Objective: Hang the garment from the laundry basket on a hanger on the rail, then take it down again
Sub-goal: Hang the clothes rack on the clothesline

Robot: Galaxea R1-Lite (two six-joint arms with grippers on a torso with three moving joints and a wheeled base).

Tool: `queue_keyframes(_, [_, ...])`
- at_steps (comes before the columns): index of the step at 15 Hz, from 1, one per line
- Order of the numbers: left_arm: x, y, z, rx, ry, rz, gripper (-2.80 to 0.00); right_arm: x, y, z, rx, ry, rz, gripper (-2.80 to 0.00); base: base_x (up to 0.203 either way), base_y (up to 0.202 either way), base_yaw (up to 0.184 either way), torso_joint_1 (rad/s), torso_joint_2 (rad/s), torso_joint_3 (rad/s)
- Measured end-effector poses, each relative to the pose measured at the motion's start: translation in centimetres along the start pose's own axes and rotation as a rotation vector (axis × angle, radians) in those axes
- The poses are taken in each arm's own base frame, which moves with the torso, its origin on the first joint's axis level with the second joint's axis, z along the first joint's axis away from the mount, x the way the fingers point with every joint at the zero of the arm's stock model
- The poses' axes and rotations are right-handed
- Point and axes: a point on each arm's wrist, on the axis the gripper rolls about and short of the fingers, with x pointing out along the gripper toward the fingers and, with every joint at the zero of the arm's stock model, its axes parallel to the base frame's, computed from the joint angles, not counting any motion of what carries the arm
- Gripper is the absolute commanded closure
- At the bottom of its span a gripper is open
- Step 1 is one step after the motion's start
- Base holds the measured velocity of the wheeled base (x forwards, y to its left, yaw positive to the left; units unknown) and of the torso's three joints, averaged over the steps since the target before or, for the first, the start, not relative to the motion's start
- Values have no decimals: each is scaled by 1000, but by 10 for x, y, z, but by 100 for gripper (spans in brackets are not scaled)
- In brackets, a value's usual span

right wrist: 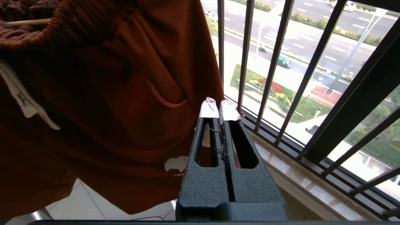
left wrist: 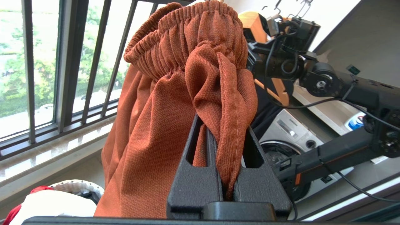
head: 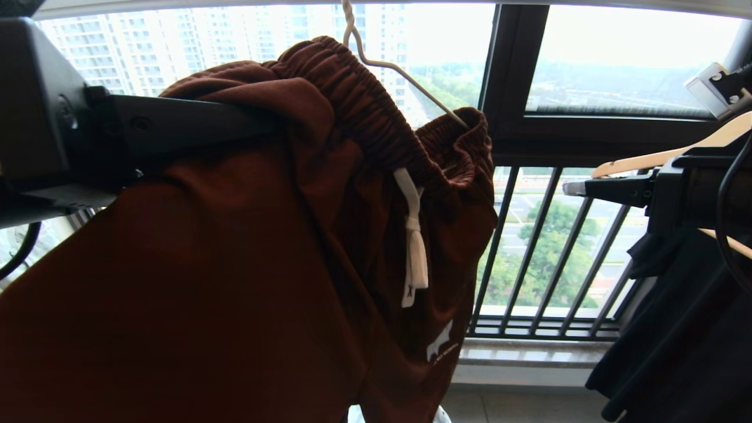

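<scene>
Fabric of the garment point(left wrist: 175, 103) was clamped in the left pincer point(left wrist: 228, 162), waistband above it on the hanger point(head: 405, 76). Right pincer point(right wrist: 220, 112), closed and empty, was held beside. Slow, even pulling was advised.

- Our left gripper point(left wrist: 228, 131), reaching in from the head view's left edge, is clamped on a fold of cloth.
- Our right gripper point(right wrist: 220, 109), at the right edge, is closed and empty.
</scene>
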Motion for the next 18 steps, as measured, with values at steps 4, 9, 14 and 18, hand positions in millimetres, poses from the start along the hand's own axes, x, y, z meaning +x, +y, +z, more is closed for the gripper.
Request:
queue_keyframes(4, [13,8,1,23,-6,24,0,-1,1,0,-6,-8,0,0,0,0,0,0,0,0])
queue_keyframes(9, [27,18,-3,20,-7,79,0,-3,1,0,-24,-39,-4,0,0,0,0,0,0,0])
queue_keyframes(14, [38,23,0,36,-44,80,0,-4,1,0,-26,-41,-11,0,0,0,0,0,0,0])
queue_keyframes(18, [43,28,-3,31,-32,90,0,-4,1,-1,-25,-41,-12,0,0,0,0,0,0,0])
